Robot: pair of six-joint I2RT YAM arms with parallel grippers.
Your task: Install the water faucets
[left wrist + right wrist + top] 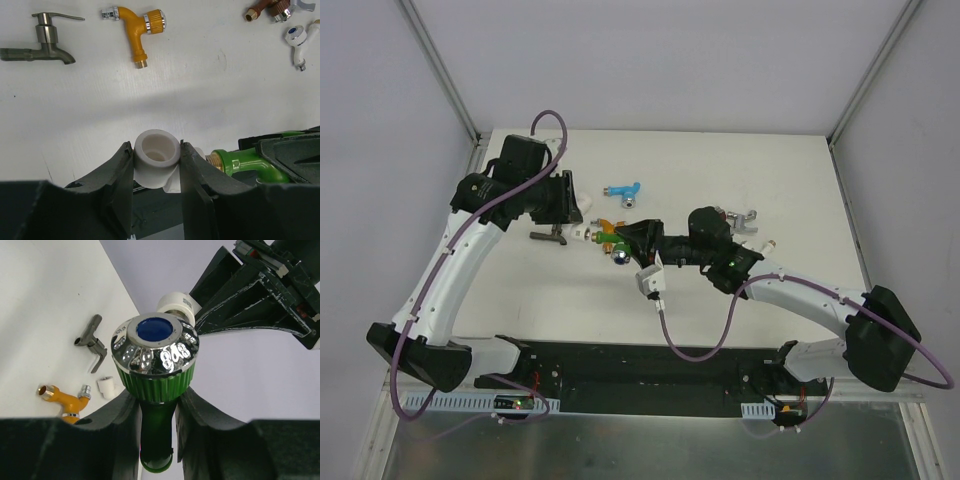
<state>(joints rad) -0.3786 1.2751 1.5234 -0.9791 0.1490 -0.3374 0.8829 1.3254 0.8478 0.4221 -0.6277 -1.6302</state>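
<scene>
1. Now the green faucet (243,161) is held near the middle of the table (770,180). Its brass threaded end points along its long axis toward the left arm.
2. That end sits just beside the white fitting (157,159); whether it has entered, I cannot tell.
3. The right gripper (156,399) clamps the faucet's body.
4. The left gripper (156,150) pinches the fitting.

Left hand (157,152), right hand (157,402): clenched, tip-to-tip.

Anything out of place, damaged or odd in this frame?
Nothing stands out. The left claw grips a white fitting, and the right claw a green faucet, its brass thread beside the fitting. The orange faucet and grey faucet lie on the table, apparently undamaged.
</scene>
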